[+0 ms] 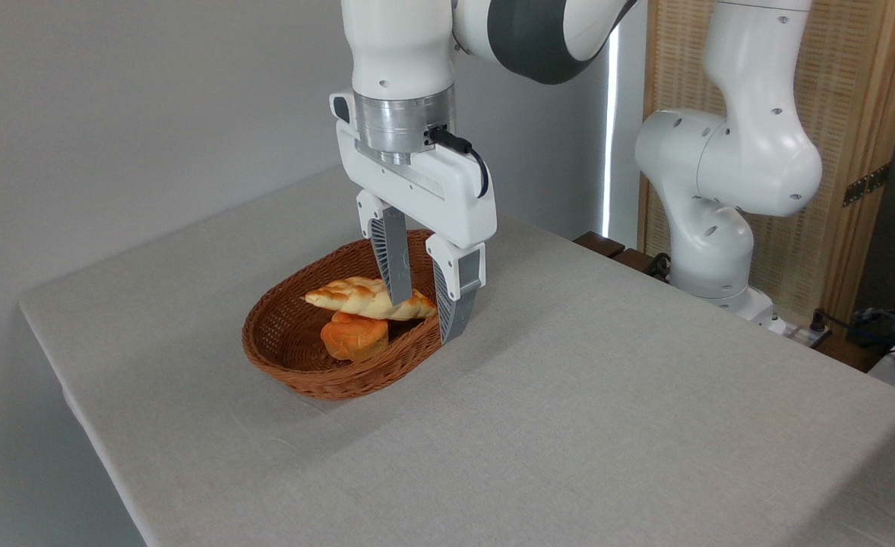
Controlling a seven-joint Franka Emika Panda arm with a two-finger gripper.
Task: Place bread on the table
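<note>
**Gripper positioned over bread in basket; loaf not yet on table**

The braided bread loaf (368, 298) lies inside the brown oval wicker basket (288, 357), resting across the top of a small round orange bun (352, 338). Its pointed left end shows clearly; its right end sits at or behind the gripper fingers.

The gripper (425, 319) of the white Panda arm (402, 61) points straight down over the right half of the basket. Its jaws stand spread apart. The left finger (394, 266) crosses in front of the loaf near its right end; whether it touches the crust cannot be told. The right finger (455, 304) reaches down at the basket's right rim, and its tip overlaps the rim edge in this view; whether it is inside or outside the rim cannot be told. The loaf shows no sign of being lifted clear of the bun.

The basket stands on the table (607, 395), left of centre on the light grey-beige cloth. The cloth around the basket lies flat.

The arm's base (713, 251) stands beyond the table's far right edge, in front of a wood-framed woven screen (850, 114).
</note>
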